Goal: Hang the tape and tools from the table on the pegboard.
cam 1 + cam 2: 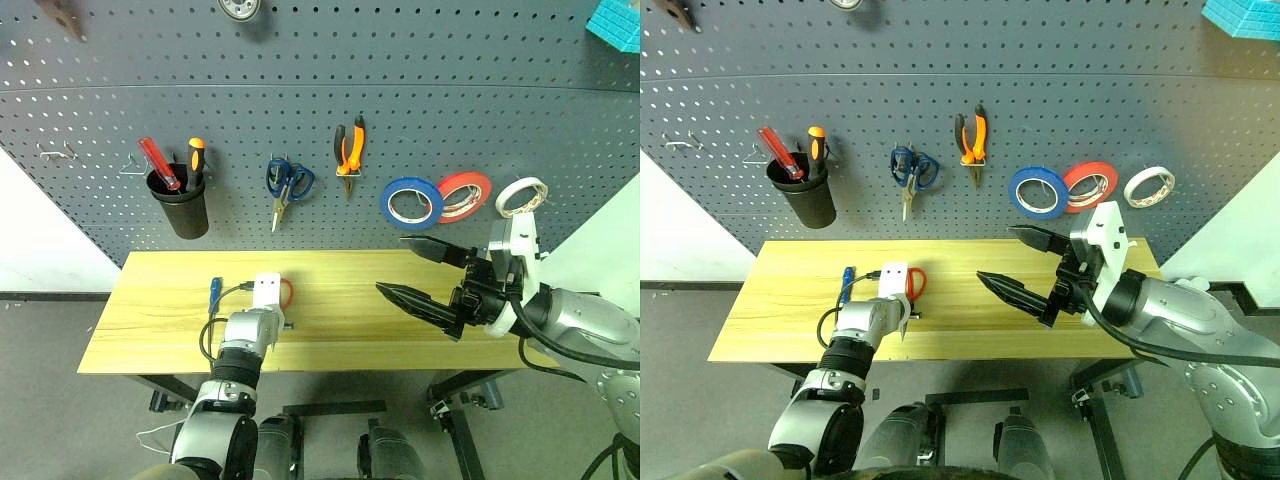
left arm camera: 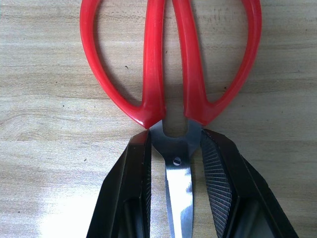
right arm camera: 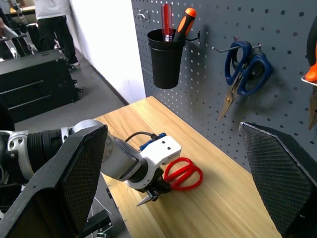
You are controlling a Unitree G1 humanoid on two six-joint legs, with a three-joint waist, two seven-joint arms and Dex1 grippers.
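A: Left eye view. The blue tape (image 1: 411, 202) and the orange-and-black pliers (image 1: 349, 148) are already hanging on the pegboard (image 1: 300, 90). The red scissors (image 1: 287, 292) and the blue screwdriver (image 1: 213, 295) are lying on the desk (image 1: 340, 325), so I'm judging the job roughly half done.

B: Right eye view is agreeing. The left hand (image 1: 902, 318) is reaching down at the scissors, while the right hand (image 1: 1020, 262) is hovering above the desk, fingers spread wide, carrying nothing.

A: Left wrist view. The two black fingers (image 2: 133, 183) are sitting on either side of the scissors' pivot, just below the red loops, closing against the metal. Whether they're gripping firmly yet, I'm not able to say.

B: Right wrist view is showing the scissors flat on the wood (handles pointing toward the pegboard), with the left hand on them and a person standing in the background. Scissors and screwdriver are still waiting for hooks.
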